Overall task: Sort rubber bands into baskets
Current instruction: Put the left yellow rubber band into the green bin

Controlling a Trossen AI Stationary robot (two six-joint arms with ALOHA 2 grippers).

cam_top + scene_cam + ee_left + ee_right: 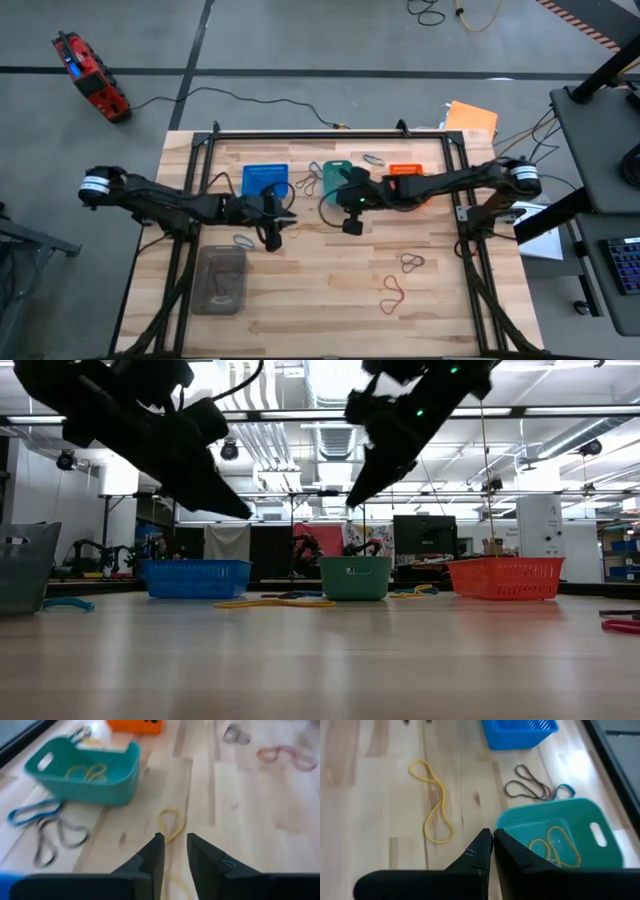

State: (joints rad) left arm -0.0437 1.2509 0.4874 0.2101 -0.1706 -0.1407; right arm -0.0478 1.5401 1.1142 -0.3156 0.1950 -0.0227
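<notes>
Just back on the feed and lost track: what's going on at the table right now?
Both arms hang above the middle of the table, sorting rubber bands. The right gripper is shut and empty, by the teal basket, which already holds yellow bands. The left gripper has its fingers slightly apart over a yellow band lying on the table. More bands lie loose between the blue basket and the teal one; the orange basket stands beyond.

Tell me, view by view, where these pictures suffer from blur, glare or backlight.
Low view: both arms are black silhouettes against bright ceiling lights, and the near tabletop is soft. Left wrist view: blurred throughout, the teal basket and yellow rubber band smeared. Right wrist view: sharper, with pale glare on the wood beside the blue basket. High view: evenly lit, but the bands are tiny.
</notes>
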